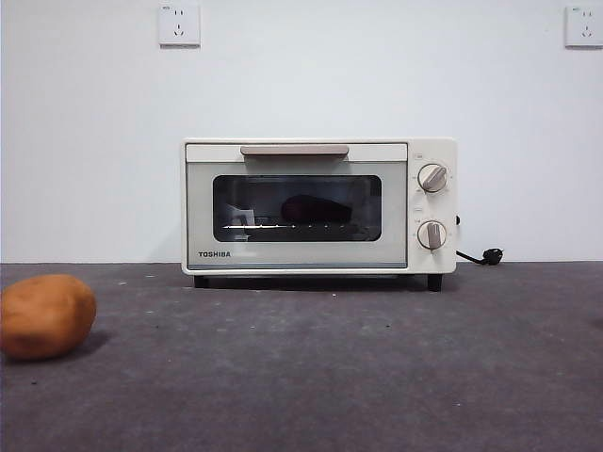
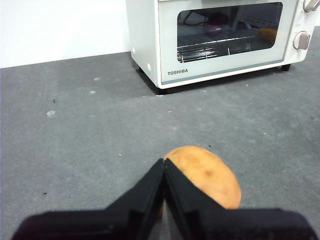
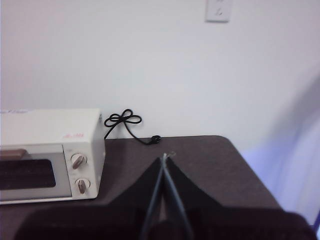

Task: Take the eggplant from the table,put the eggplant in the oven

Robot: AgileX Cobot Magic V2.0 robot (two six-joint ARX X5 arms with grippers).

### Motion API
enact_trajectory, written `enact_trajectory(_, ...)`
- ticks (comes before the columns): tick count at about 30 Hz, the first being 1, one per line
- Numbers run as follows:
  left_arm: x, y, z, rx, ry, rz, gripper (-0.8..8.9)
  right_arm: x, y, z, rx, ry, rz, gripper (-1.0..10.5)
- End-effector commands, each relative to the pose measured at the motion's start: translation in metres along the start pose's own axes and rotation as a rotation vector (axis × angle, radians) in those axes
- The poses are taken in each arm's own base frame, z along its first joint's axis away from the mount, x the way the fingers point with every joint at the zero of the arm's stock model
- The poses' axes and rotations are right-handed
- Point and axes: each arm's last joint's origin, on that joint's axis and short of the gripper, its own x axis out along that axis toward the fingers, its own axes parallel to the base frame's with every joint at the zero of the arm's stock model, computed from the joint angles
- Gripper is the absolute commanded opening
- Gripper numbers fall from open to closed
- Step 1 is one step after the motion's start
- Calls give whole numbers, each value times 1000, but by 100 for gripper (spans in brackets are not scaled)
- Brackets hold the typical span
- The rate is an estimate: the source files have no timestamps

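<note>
Front view: eggplant [image 1: 315, 209] lies behind the oven [image 1: 318, 207] door's glass, lengthwise on the rack, door shut.
I read both pincers, left gripper [image 2: 163, 172] and right gripper [image 3: 164, 167], closed and empty, both clear of the oven; neither nearer, as far as I can tell.

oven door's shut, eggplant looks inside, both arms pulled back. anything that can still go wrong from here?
Mostly minor risks:
1. The left pincer, shut and empty, sits on the near side of the orange-brown lump; a careless move could knock or roll it across the table.
2. The eggplant shows only as a dark shape behind the oven glass, so whether it lies steady on the rack cannot be confirmed.
3. The black power cord lies loose beside the oven, where the right pincer could snag it.
</note>
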Motion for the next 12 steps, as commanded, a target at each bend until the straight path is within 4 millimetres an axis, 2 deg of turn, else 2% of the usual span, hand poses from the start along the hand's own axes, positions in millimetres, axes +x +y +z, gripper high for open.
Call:
enact_trajectory(1, 1, 0, -2, -12, 2, 6, -4, 25, 6, -39, 33, 41, 7, 2)
enact_trajectory(7, 1, 0, -2, -11, 2, 6, -4, 51, 14, -109, 49, 76, 8, 2)
enact_trajectory(12, 1, 0, -2, -11, 2, 6, -4, 68, 20, -158, 59, 113, 9, 2)
